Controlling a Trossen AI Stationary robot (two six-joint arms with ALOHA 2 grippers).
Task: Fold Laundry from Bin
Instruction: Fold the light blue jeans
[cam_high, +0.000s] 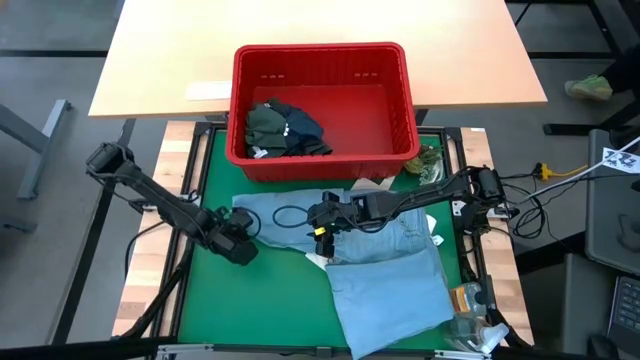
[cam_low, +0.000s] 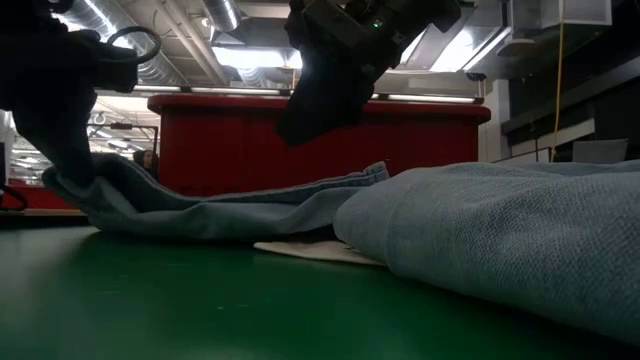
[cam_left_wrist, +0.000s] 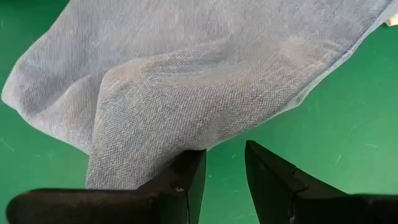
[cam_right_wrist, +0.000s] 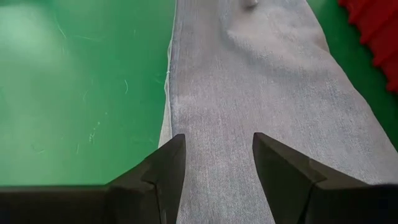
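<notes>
the jeans (cam_high: 385, 262), light blue, lie flat on the green mat (cam_high: 260, 300), between the bin (cam_high: 322, 108) and the near table edge. one part runs sideways just in front of the bin; a broader part extends toward the near right corner. in the low view the jeans fill the right foreground as a thick fold, with a thinner part running left across the mat (cam_low: 150, 300).

the left gripper (cam_high: 240, 235) sits at the jeans' left end, low over the mat. in the left wrist view its fingers (cam_left_wrist: 189, 177) stand apart with green mat showing in the gap; the jeans' edge lies against the outside of one finger and is not between the two. no cloth is pinched.

the right gripper (cam_high: 322, 222) hangs above the middle of the jeans. in the right wrist view its fingers (cam_right_wrist: 165, 168) are spread wide over the jeans (cam_right_wrist: 261, 106), near their edge by the mat (cam_right_wrist: 74, 93); nothing is between them. in the low view the right gripper (cam_low: 315, 110) is clear of the cloth.

the bin is red and stands at the far edge of the mat, against the wooden table (cam_high: 180, 50). inside, at its left side, lies a dark garment heap (cam_high: 283, 128), olive and navy. the bin (cam_low: 320, 140) closes the background in the low view.

a thin white item (cam_low: 310, 250) lies on the mat under the jeans' edge.
</notes>
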